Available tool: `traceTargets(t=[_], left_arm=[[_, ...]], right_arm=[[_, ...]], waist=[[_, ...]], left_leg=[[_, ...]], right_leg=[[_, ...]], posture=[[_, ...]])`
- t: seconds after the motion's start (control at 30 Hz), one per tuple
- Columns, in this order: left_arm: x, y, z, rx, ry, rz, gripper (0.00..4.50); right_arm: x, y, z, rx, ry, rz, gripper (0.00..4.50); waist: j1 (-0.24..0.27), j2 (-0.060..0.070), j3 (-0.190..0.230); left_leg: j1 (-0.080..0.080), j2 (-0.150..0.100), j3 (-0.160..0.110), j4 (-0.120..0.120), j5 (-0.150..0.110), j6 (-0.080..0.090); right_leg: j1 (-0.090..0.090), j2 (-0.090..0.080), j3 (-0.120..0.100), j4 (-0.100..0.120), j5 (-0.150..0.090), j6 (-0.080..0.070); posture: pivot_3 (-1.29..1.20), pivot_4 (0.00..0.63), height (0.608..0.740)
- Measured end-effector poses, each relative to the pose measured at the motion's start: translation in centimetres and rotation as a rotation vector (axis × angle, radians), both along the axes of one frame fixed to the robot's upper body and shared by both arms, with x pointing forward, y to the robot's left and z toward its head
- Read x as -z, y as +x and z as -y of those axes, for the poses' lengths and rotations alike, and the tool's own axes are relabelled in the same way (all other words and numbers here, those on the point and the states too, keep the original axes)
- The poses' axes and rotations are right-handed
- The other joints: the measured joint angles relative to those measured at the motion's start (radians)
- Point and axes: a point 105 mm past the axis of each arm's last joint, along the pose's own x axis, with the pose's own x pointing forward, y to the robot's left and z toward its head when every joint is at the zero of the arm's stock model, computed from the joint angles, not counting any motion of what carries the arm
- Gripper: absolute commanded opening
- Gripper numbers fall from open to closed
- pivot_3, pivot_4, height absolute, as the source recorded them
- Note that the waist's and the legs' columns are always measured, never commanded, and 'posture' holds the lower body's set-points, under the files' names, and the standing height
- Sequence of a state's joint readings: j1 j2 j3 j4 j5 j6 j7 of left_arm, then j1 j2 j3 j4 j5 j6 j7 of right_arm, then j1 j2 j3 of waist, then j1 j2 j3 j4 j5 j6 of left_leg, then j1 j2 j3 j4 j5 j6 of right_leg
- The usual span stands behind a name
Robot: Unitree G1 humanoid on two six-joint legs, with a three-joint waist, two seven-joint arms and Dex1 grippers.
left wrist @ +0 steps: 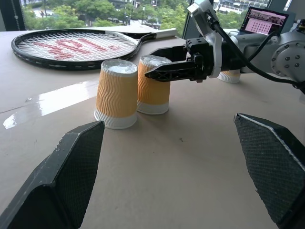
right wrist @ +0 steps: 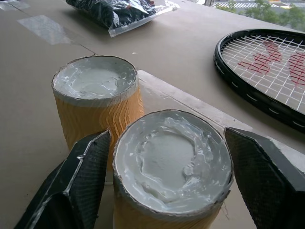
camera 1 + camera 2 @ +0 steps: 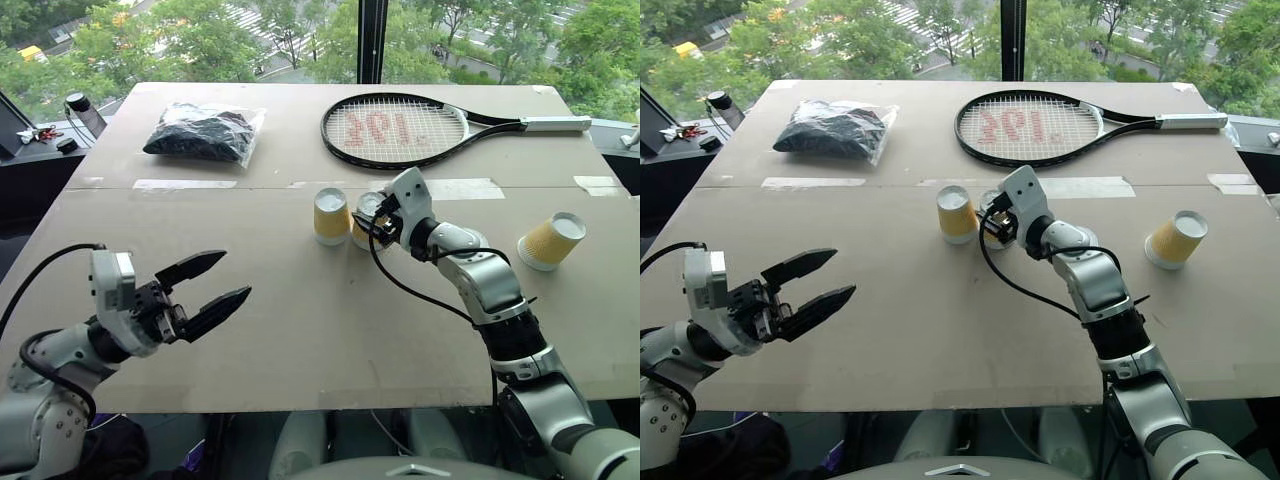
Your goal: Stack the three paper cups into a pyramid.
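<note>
Soft, even daylight from the windows [image 3: 300,40] behind lights the surface [image 3: 300,330]; shadows stay faint, taped strips [image 1: 52,98] glare, and near fingers [image 2: 76,191] blur slightly.

Looked like an upper-floor office or lab: cardboard-topped table [image 3: 300,330] by windows [image 3: 250,35], laptop [image 1: 265,21] nearby.
</note>
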State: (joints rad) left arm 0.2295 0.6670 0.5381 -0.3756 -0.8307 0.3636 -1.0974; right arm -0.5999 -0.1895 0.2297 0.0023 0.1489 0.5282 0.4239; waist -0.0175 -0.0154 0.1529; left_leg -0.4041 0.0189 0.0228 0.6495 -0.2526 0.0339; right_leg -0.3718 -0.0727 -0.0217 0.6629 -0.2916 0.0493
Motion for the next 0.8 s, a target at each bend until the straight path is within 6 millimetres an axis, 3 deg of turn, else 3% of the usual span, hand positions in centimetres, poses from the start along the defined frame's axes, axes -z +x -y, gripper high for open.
traceTargets(t=[0.23,0.33,0.4,0.47,0.53,0.6,0.67,0.8], left_arm=[[-0.9,0.3,0.7,0.044,-0.055,0.043,4.50],[-1.1,1.0,2.3,0.113,-0.084,0.050,4.50],[-1.5,1.3,3.9,0.179,-0.098,0.060,4.50],[-1.7,1.6,4.5,0.202,-0.104,0.062,4.50],[-2.0,1.8,5.3,0.236,-0.106,0.068,4.50],[-2.5,2.0,6.8,0.304,-0.105,0.081,4.50],[-2.7,2.2,7.5,0.337,-0.103,0.079,4.50],[-2.9,2.3,8.1,0.363,-0.097,0.082,4.50]], right_arm=[[-2.5,-1.4,2.3,-0.010,-0.015,0.094,4.44],[-5.3,-2.3,5.7,0.060,0.064,0.124,4.44],[-8.2,-2.8,9.6,0.188,0.082,0.198,4.44],[-8.9,-3.0,11.8,0.272,0.067,0.221,4.44],[-8.5,-3.1,14.9,0.388,0.025,0.207,4.44],[-7.0,-3.1,20.0,0.593,-0.056,0.160,4.44],[-5.8,-3.3,22.7,0.704,-0.076,0.116,4.44],[-3.4,-4.0,25.1,0.812,-0.080,0.019,4.44]], waist=[[0.005,0.000,0.000],[0.012,0.000,0.000],[0.014,-0.001,0.000],[0.011,-0.001,-0.001],[0.009,-0.001,-0.001],[0.011,-0.001,0.000],[0.008,0.000,-0.001],[-0.004,0.001,0.000]], left_leg=[[-0.006,0.000,-0.001,0.001,0.000,0.000],[-0.010,0.000,-0.003,0.003,0.002,-0.003],[-0.010,-0.001,-0.003,0.003,0.002,-0.003],[-0.010,-0.001,-0.003,0.003,0.001,-0.002],[-0.010,-0.001,-0.003,0.003,0.000,0.000],[-0.010,-0.001,-0.002,0.003,0.000,0.000],[-0.010,-0.001,-0.001,0.003,0.001,-0.001],[-0.008,0.000,-0.001,0.002,0.001,-0.001]], right_leg=[[-0.005,0.000,-0.001,0.000,0.000,0.000],[-0.006,-0.001,-0.004,0.000,0.000,0.000],[-0.006,-0.001,-0.004,0.000,0.000,0.000],[-0.006,-0.001,-0.003,0.000,0.000,0.000],[-0.006,-0.001,-0.004,0.000,0.000,0.000],[-0.006,0.000,-0.003,0.000,0.000,0.000],[-0.006,0.000,-0.002,0.000,0.000,0.000],[-0.006,0.002,0.002,0.000,0.000,0.000]], posture=[[0.00,0.150,0.740],[0.00,0.150,0.740],[0.00,0.150,0.740],[0.00,0.150,0.740],[0.00,0.150,0.740],[0.00,0.150,0.740],[0.00,0.150,0.740],[0.00,0.150,0.740]])
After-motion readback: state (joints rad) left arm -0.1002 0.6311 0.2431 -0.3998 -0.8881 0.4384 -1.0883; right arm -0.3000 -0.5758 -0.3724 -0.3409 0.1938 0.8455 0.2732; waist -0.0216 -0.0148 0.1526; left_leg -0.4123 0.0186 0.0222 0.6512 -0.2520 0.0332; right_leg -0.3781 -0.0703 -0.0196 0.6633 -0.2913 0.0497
